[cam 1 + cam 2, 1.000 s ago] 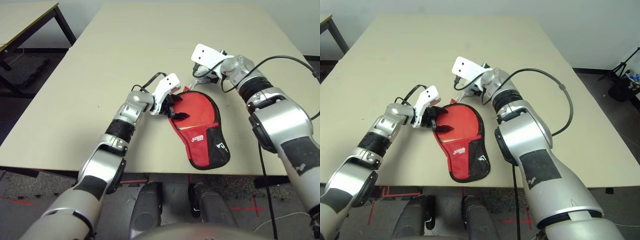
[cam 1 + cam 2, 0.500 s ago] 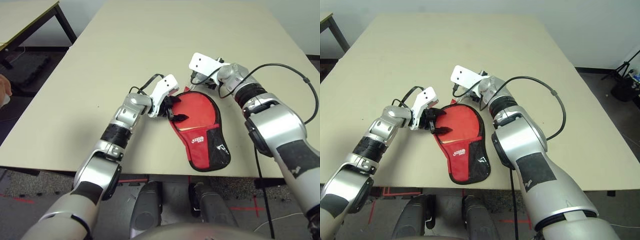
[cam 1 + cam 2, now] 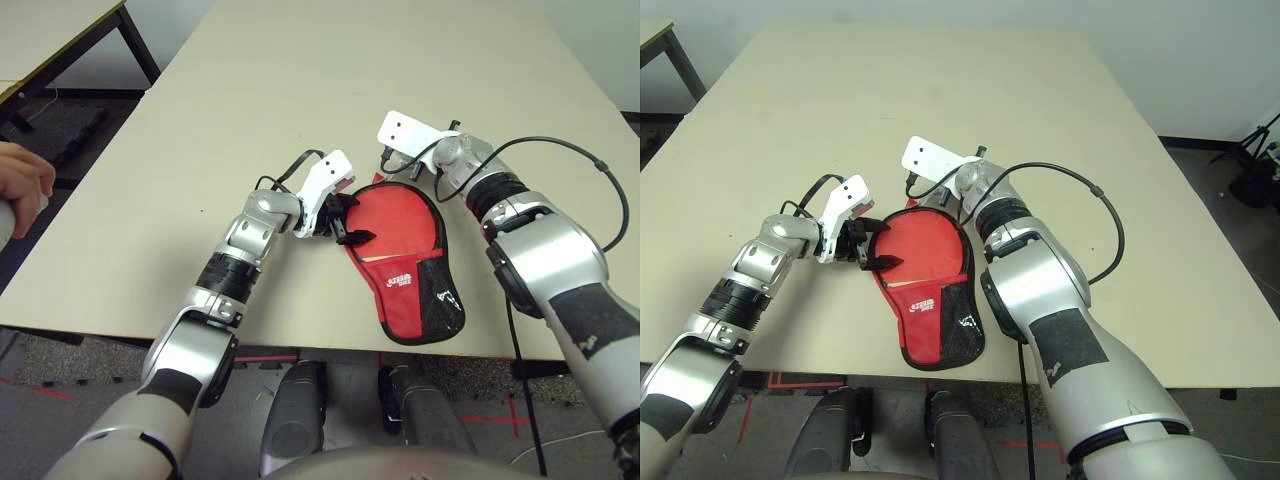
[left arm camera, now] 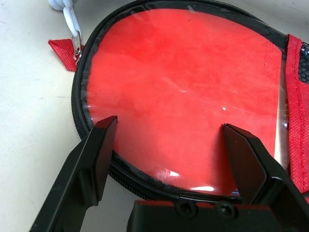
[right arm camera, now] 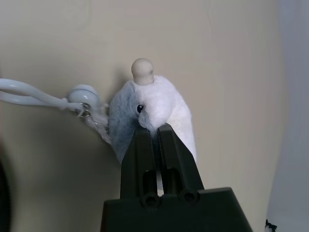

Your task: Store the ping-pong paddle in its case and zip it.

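You are keeping the left gripper (image 4: 170,125) wide open, its two fingers reaching over the left edge of the red paddle case (image 3: 405,300), with nothing between them that you are gripping. The case is lying flat on the table (image 3: 280,80), its round end pointing to the far side and its narrow end near the table's near edge. Under the clear window you are seeing a round red surface; it is probably the paddle (image 4: 178,87), but the shine on the plastic is making this hard to confirm. The zipper pull (image 4: 77,46) is hanging at the far end of the case, beside a small red tab (image 4: 63,54), with a pale cord (image 5: 34,94) joined to it. Your right gripper (image 5: 155,129) is closing tightly on a white and grey plush charm (image 5: 164,106). At far left, a person's hand (image 3: 22,188) is showing.
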